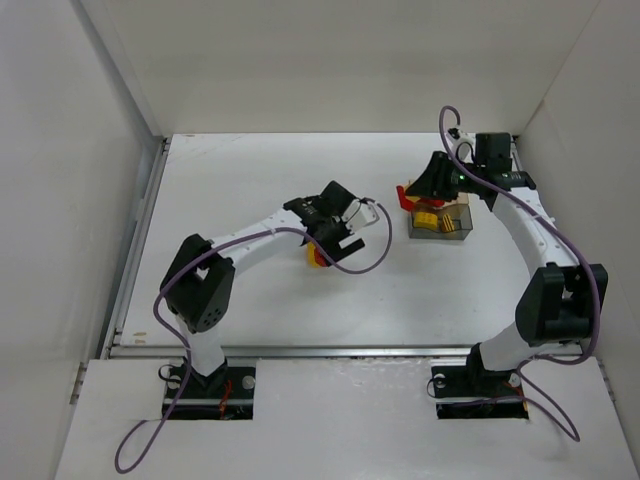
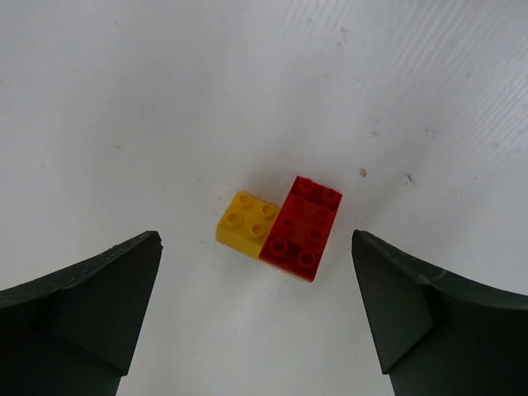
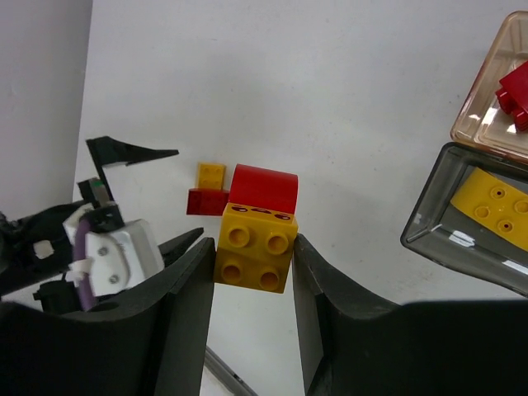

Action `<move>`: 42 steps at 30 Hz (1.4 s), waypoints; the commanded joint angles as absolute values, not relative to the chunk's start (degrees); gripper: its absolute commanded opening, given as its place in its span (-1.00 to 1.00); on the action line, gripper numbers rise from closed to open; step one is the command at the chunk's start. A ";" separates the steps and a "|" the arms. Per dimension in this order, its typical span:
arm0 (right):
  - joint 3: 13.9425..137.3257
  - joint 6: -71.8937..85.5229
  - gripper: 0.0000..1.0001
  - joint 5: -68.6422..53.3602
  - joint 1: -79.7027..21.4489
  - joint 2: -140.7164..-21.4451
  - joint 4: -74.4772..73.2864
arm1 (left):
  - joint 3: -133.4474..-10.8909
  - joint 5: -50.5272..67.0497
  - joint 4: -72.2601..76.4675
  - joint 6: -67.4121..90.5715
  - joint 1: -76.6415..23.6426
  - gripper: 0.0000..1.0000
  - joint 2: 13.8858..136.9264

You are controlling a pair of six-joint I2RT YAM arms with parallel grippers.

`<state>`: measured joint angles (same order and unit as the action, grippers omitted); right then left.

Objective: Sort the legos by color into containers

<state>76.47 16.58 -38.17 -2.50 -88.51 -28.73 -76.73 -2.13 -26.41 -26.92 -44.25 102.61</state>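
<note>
My left gripper is open and hovers over a clump of one yellow lego joined to one red lego on the white table; it touches neither. In the top view the left gripper is mid-table, with the clump just below it. My right gripper is shut on a yellow lego with a red piece stuck to it, held above the table. In the top view the right gripper is just left of the containers. The greyish tub holds a yellow lego; the beige tub holds a red one.
The clump on the table and the left arm's wrist show beyond the right gripper's fingers. White walls enclose the table on the left, back and right. A metal rail runs along the near edge.
</note>
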 commanded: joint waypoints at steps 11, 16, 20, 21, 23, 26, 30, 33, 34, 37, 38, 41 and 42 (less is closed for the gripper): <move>88.76 12.66 -1.00 -41.23 -9.91 -84.46 -28.92 | -80.61 -1.76 -8.37 -37.88 -44.55 1.00 80.34; 90.79 17.65 -1.00 -39.55 -13.97 -83.15 -24.28 | -73.83 3.24 3.24 -35.52 -46.23 1.00 75.85; 90.26 19.94 -1.00 -38.85 -17.31 -82.01 -21.72 | -75.67 6.67 3.43 -32.88 -46.23 1.00 76.73; 90.26 19.95 -1.00 -37.28 -18.71 -81.39 -21.19 | -75.67 7.46 2.38 -32.87 -46.23 1.00 77.51; 90.26 20.48 -1.00 -35.52 -20.12 -80.78 -21.18 | -76.46 9.66 0.53 -32.87 -46.23 1.00 77.52; 89.65 21.01 -1.00 -33.76 -21.62 -80.77 -19.96 | -76.99 12.91 -1.48 -32.87 -46.23 1.00 77.52; 88.51 22.24 -1.00 -33.75 -23.37 -80.77 -18.73 | -77.61 14.24 -2.02 -32.26 -46.23 1.00 78.05; 88.51 22.24 -1.00 -33.22 -23.99 -80.77 -18.72 | -78.13 13.01 -2.02 -31.73 -46.23 1.00 78.05; 88.51 22.24 -1.00 -33.22 -24.52 -80.77 -18.72 | -78.13 12.49 -2.02 -31.21 -46.23 1.00 78.05; 88.51 22.24 -1.00 -33.22 -24.52 -80.77 -18.19 | -78.13 12.48 -2.02 -30.51 -46.23 0.97 78.05; 88.51 22.24 -1.00 -33.22 -24.52 -80.77 -18.19 | -78.13 11.26 -1.41 -30.50 -46.23 0.97 78.05; 88.51 22.24 -1.00 -32.00 -24.52 -80.77 -18.81 | -78.13 8.19 0.25 -29.88 -46.23 1.00 78.05; 88.51 22.24 -1.00 -31.99 -24.52 -80.77 -18.81 | -78.13 7.30 0.26 -29.88 -46.23 1.00 78.05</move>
